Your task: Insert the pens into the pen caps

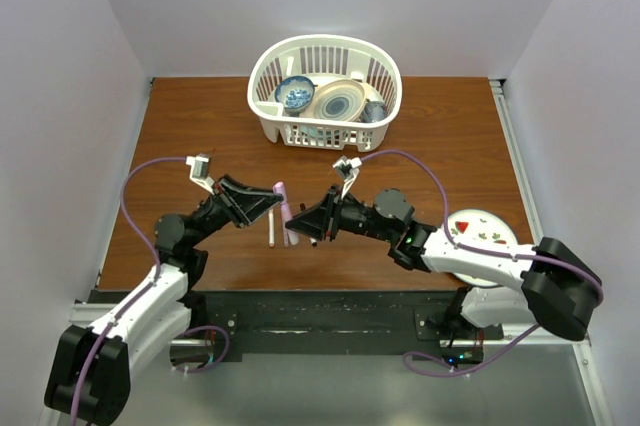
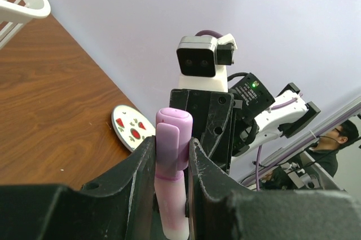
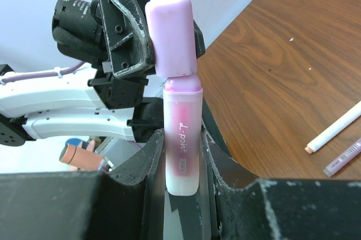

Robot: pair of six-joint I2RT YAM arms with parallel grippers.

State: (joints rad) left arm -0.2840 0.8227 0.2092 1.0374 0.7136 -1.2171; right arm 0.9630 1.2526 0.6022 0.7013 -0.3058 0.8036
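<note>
The lilac-pink highlighter (image 3: pixel 181 138) is held in the air between both grippers. My right gripper (image 3: pixel 183 144) is shut on its translucent body. My left gripper (image 2: pixel 172 152) is shut on its cap end (image 3: pixel 169 34), and the lilac cap sits on the body's collar. From above, the highlighter (image 1: pixel 283 203) spans the gap between the left gripper (image 1: pixel 270 203) and the right gripper (image 1: pixel 308 228). A white pen (image 1: pixel 272 231) and a pinkish pen (image 1: pixel 291 237) lie on the table below; they also show in the right wrist view (image 3: pixel 333 133) (image 3: pixel 345 157). No loose small caps are in view.
A white basket (image 1: pixel 262 76) holding bowls and a plate stands at the back centre; its rim shows in the left wrist view (image 2: pixel 22 3). A small strawberry-patterned plate (image 1: pixel 480 229) lies at the right front, partly under the right arm. The table is brown wood.
</note>
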